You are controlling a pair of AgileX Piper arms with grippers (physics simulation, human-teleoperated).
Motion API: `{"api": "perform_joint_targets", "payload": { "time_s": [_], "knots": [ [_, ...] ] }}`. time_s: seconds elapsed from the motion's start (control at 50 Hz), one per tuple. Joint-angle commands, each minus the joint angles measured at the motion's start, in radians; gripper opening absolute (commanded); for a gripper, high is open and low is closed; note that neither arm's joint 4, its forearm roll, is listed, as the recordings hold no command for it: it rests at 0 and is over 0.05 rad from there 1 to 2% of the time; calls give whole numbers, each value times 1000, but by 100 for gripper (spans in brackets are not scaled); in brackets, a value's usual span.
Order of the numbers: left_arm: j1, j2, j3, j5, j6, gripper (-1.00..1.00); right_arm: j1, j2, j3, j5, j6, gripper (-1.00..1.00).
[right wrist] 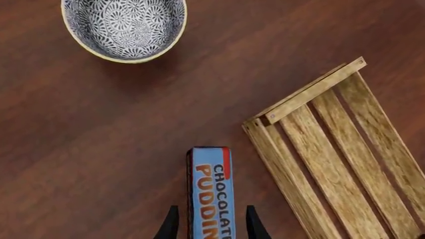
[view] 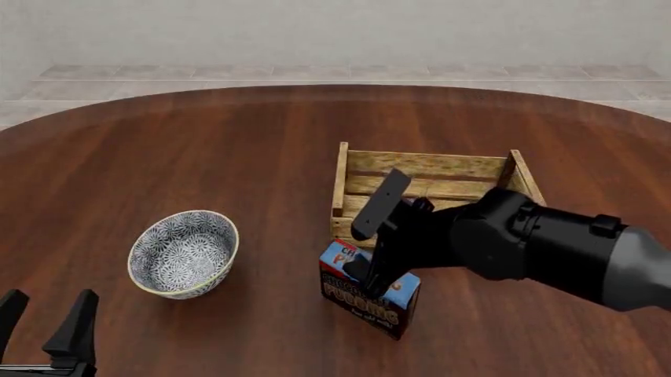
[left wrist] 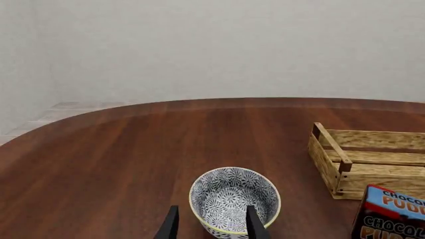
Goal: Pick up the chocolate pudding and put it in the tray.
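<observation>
The pudding (view: 369, 292) stands upright just in front of the tray (view: 340, 182). The right gripper (right wrist: 209, 224) is spread astride its narrow top, not yet clamped. A light, stiff, crushable carton is judged; its broad faces should be pinched gently. The left gripper (left wrist: 211, 224) hangs open.

Round dark wooden table (view: 262, 141), bowl (view: 184, 253), tray (view: 430, 166), chocolate pudding (view: 362, 294)

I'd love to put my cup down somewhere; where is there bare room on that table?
Bare wood lies left of the bowl and across the far side beyond the tray. The tray's slatted floor is bare too. It is crowded at the tray's near corner, where the right claw straddles the chocolate pudding.
</observation>
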Motion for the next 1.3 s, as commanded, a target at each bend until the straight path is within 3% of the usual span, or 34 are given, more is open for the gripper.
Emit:
{"api": "perform_joint_targets", "payload": {
  "time_s": [0.02,0.76,1.3],
  "knots": [
    [0,0,0,0,0,100,-9,13,13,-20,14,100],
    [0,0,0,0,0,100,5,69,60,-102,84,100],
    [0,0,0,0,0,100,-36,104,52,-119,76,100]
  ]
}}
